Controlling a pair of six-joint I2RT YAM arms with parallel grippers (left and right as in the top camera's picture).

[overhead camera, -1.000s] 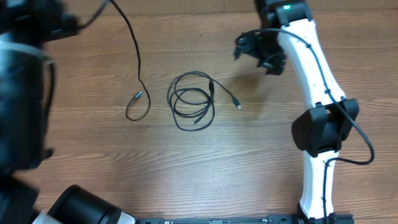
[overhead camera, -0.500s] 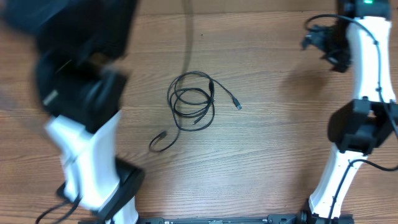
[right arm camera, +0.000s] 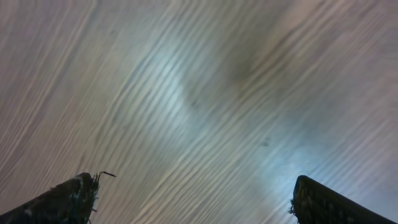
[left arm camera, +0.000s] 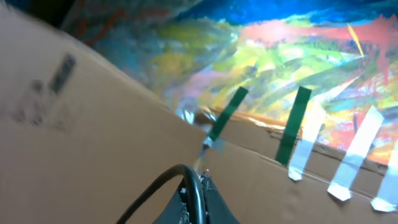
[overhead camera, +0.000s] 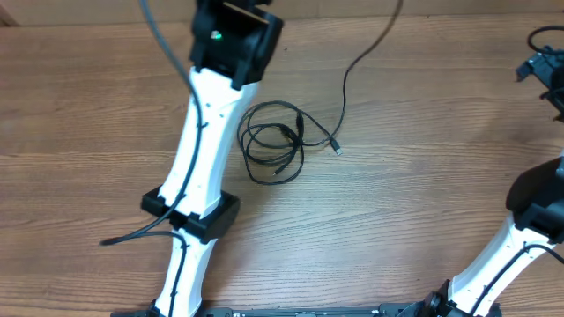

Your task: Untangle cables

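A coiled black cable (overhead camera: 273, 141) lies on the wooden table (overhead camera: 397, 220) at the middle, its plug end (overhead camera: 338, 151) trailing to the right. A second black cable (overhead camera: 345, 84) hangs in the air from the top edge down toward that plug. My left gripper (left arm camera: 198, 190) is shut on this black cable (left arm camera: 186, 177) and points up at a cardboard wall. In the overhead view the left arm shows only up to its wrist (overhead camera: 231, 35), above the coil. My right gripper (right arm camera: 193, 199) is open and empty over bare wood, and it shows at the far right edge of the overhead view (overhead camera: 542, 69).
The left arm (overhead camera: 198, 150) stretches from the front edge up past the coil's left side. The right arm's base (overhead camera: 538, 207) stands at the right. A cardboard board with green and white tape strips (left arm camera: 298, 124) and a painted sheet show in the left wrist view.
The left arm has swung from the left to above the coil, carrying the hanging second cable to the right. The right arm has moved out to the right edge. The coil has not moved.
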